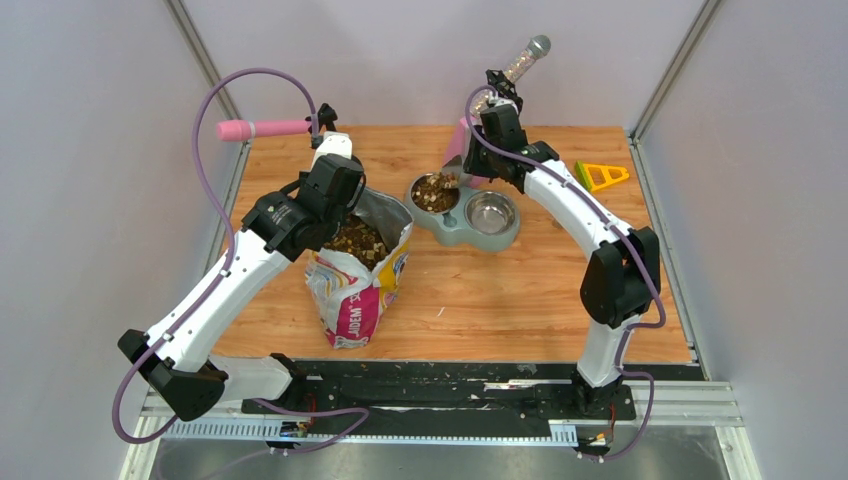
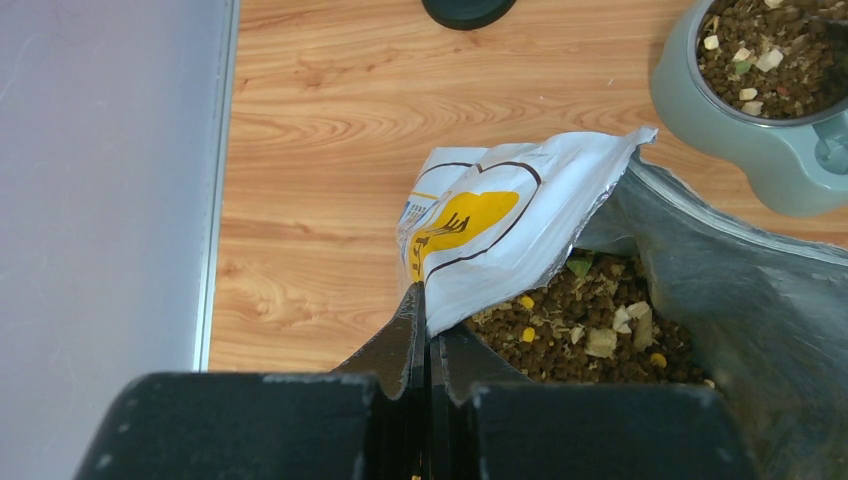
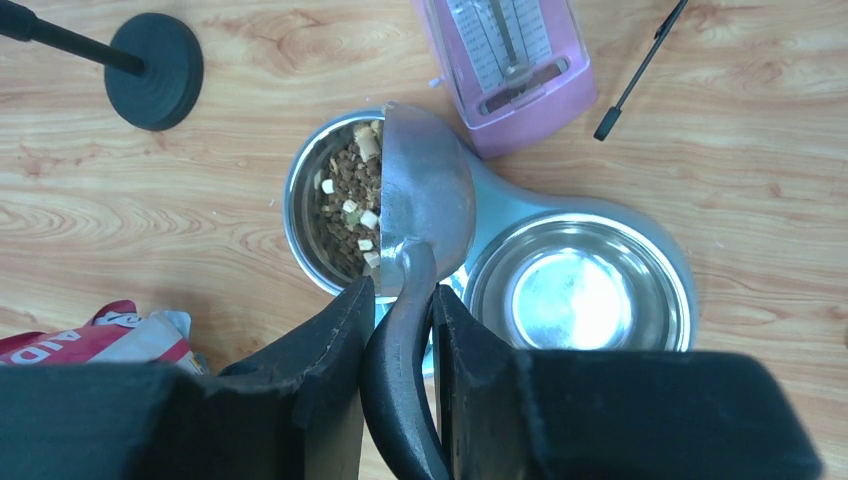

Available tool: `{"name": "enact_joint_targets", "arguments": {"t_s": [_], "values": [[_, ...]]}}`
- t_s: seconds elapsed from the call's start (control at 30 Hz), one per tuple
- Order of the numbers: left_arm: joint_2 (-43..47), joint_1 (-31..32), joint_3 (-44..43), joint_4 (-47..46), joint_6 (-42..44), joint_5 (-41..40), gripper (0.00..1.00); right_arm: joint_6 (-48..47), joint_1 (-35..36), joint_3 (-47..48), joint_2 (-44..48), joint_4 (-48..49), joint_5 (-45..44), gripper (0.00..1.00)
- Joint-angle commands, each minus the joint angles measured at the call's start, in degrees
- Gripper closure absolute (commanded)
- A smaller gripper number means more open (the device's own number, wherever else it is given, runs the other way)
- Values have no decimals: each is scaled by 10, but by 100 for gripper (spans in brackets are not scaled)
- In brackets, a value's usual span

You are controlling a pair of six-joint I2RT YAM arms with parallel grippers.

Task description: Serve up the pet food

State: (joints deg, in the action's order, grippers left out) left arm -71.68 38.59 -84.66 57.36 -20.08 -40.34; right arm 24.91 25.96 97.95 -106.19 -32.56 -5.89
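Kibble, the pet food (image 1: 435, 190), brown bits with paler cubes, lies in loose round heaps with no long axis or heading that I can tell. One heap fills the left bowl (image 3: 300, 200) of a teal double feeder (image 1: 472, 238), just beyond my right pincer (image 3: 402, 300). That pincer is clenched on the dark handle of a metal scoop (image 3: 428, 185), which is tipped on its side over that bowl. The right bowl (image 3: 575, 290) shows bare steel. More kibble fills the open printed bag (image 1: 350, 300), which stands on the wooden counter (image 1: 500, 290). My left pincer (image 2: 428, 318) is clamped tight on the bag's rim, with kibble just beside it.
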Motion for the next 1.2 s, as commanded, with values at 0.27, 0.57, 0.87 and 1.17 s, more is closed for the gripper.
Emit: {"name": "enact_joint_targets", "arguments": {"t_s": [0.27, 0.57, 0.87, 1.17], "values": [[37, 3, -16, -79, -1, -24, 100, -17, 11, 44, -7, 27, -15, 100], [36, 3, -16, -78, -1, -24, 100, -45, 13, 19, 20, 25, -50, 100], [32, 3, -16, -80, 1, -21, 100, -74, 24, 16, 28, 23, -50, 100], [35, 3, -15, -80, 3, -19, 100, -117, 54, 28, 24, 23, -125, 100]]}}
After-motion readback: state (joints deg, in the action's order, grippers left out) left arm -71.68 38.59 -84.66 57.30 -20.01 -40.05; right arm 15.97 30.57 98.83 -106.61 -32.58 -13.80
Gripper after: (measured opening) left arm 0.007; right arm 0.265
